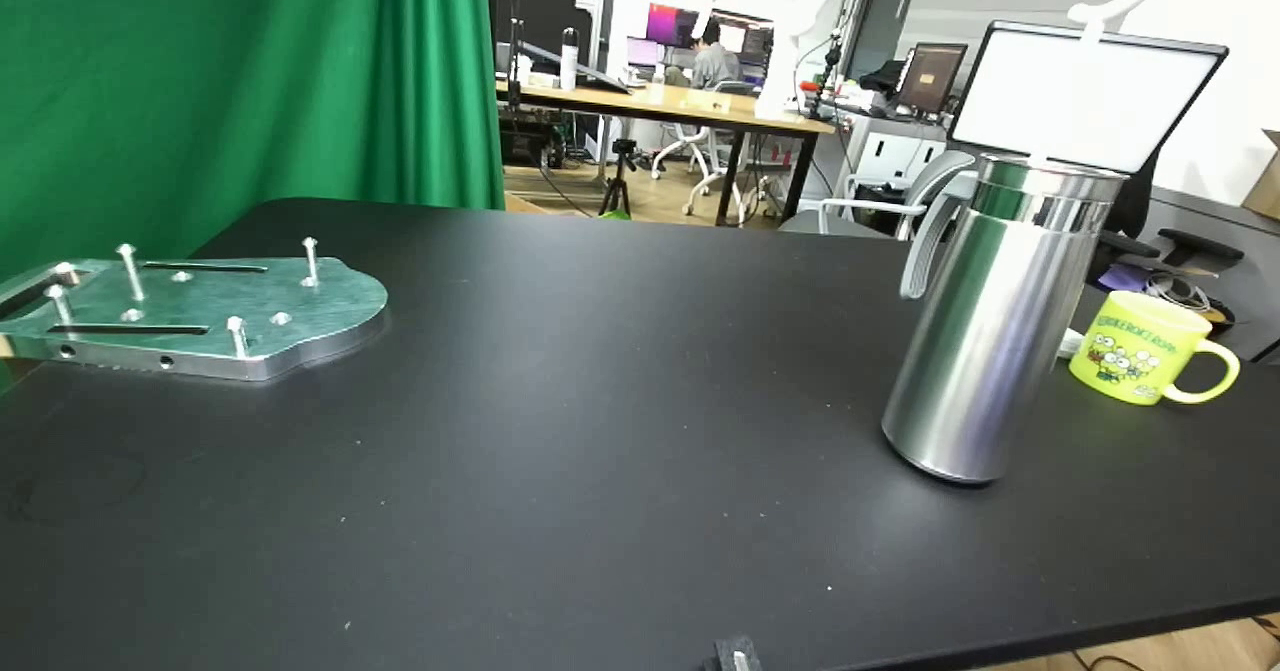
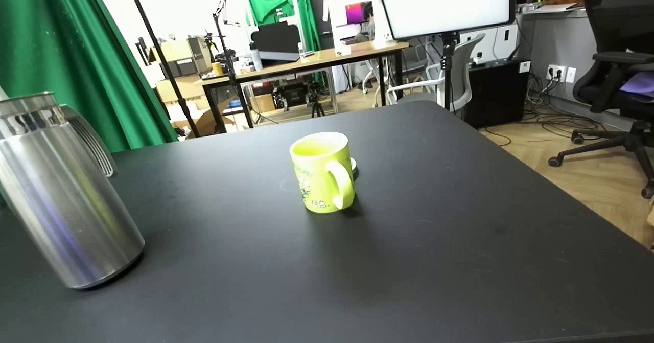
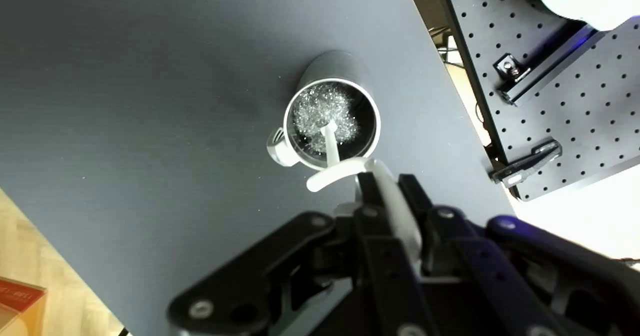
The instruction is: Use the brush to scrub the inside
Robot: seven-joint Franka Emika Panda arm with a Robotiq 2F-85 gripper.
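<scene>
Robotics lab with office chairs (image 2: 621,21). In an exterior view, a metal plate (image 1: 220,301) with upright bolts (image 1: 131,273) sits at the left edge of a black table (image 1: 600,401); beyond the far edge are a white robot arm (image 1: 785,51), monitors (image 1: 670,23) and a seated person (image 1: 712,66). In an exterior view, a bright panel (image 2: 449,0) stands past the far right corner. In the wrist view, a perforated board (image 3: 575,130) lies beyond one edge.
</scene>
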